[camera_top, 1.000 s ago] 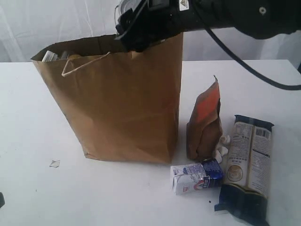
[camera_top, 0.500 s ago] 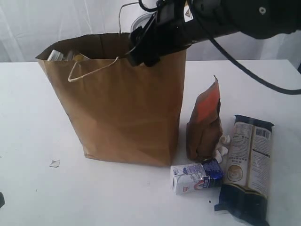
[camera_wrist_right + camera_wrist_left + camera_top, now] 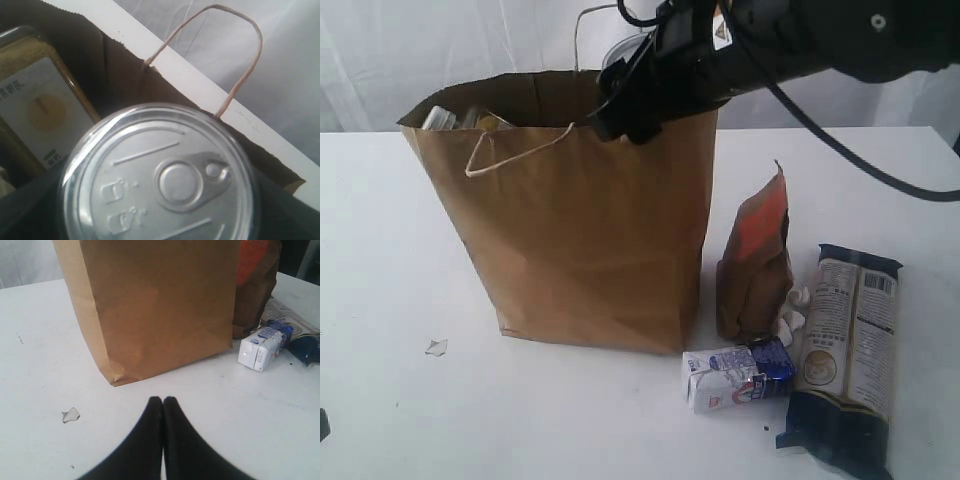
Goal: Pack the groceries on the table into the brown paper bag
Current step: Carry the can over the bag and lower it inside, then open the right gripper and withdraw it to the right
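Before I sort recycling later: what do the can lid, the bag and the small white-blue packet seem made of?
Can lid: shiny silvery metal, embossed, with pull tab. Bag: matte brown kraft paper, showing creases and folds. Small white-blue packet: probably printed carton, given its folded edges; uncertain.

The paper bag (image 3: 580, 230) is matt, creased kraft. The can (image 3: 160, 175) has a shiny metal lid. Right of the bag, the pasta packet (image 3: 845, 350) is glossy plastic. The tabletop (image 3: 400, 420) is smooth and white.

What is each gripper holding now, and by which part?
The right gripper holds the pull-tab can by its sides, above the open brown paper bag. The left gripper is shut and holds nothing.
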Available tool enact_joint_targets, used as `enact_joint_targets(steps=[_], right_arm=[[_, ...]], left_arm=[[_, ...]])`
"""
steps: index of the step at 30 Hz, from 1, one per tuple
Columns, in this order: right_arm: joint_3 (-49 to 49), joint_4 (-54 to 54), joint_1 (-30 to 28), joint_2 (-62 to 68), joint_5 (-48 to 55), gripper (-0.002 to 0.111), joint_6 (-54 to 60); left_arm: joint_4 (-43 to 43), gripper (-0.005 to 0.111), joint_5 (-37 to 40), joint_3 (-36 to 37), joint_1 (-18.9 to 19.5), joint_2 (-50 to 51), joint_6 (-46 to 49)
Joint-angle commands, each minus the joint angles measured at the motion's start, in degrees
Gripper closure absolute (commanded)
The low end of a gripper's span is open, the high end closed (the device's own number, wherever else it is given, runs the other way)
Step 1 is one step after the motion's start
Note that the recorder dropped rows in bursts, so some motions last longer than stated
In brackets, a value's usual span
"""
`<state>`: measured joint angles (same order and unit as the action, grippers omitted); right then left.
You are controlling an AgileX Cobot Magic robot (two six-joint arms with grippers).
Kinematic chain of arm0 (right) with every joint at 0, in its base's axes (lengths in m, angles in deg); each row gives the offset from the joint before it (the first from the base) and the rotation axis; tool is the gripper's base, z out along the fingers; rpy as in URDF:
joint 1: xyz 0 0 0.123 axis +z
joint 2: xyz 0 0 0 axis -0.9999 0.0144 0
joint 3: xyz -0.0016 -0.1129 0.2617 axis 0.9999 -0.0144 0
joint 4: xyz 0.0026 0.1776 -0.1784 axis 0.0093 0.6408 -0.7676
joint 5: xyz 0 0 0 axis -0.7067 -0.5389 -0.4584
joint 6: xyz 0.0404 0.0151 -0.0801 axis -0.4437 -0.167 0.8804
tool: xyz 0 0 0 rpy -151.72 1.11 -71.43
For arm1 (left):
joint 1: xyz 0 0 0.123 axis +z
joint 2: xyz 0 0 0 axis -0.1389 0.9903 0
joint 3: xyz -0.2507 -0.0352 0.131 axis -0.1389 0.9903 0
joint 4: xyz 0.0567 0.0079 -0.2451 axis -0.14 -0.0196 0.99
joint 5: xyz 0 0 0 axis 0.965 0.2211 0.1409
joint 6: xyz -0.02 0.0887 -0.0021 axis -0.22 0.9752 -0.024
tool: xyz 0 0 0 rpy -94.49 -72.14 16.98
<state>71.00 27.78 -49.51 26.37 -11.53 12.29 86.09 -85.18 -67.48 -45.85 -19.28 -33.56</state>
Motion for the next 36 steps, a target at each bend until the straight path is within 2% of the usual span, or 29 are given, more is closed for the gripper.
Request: enact_joint_targets(steps=[1,5,10,12,27,36], right_arm=[[0.8,-0.1,-0.3,-0.5,-1.3,0.047,-1.9],[0.8,-0.1,-0.3,-0.5,-1.5,0.042,-1.9],[0.8,-0.4,-0.3,-0.5,-3.1,0.028,-1.9],[0.8,-1.5,-0.3,-0.5,-3.1,0.025,-1.9],[0.8,-1.9,-0.3,-0.8,-1.9,0.025,-2.4],[0.8,-8.3,-0.3,-8.1,-2.0,0.029,-10.8]], left_arm=[[0.6,0.107,0.2,0.2,0.0,-0.3,0.1],[0.6,0.107,0.2,0.2,0.0,-0.3,0.1],[0.6,0.107,0.2,0.2,0.0,-0.3,0.1],[0.6,0.107,0.2,0.2,0.0,-0.3,0.1],[0.6,0.107,0.2,0.2,0.0,-0.3,0.1],[0.6,0.107,0.2,0.2,0.0,-0.3,0.1]])
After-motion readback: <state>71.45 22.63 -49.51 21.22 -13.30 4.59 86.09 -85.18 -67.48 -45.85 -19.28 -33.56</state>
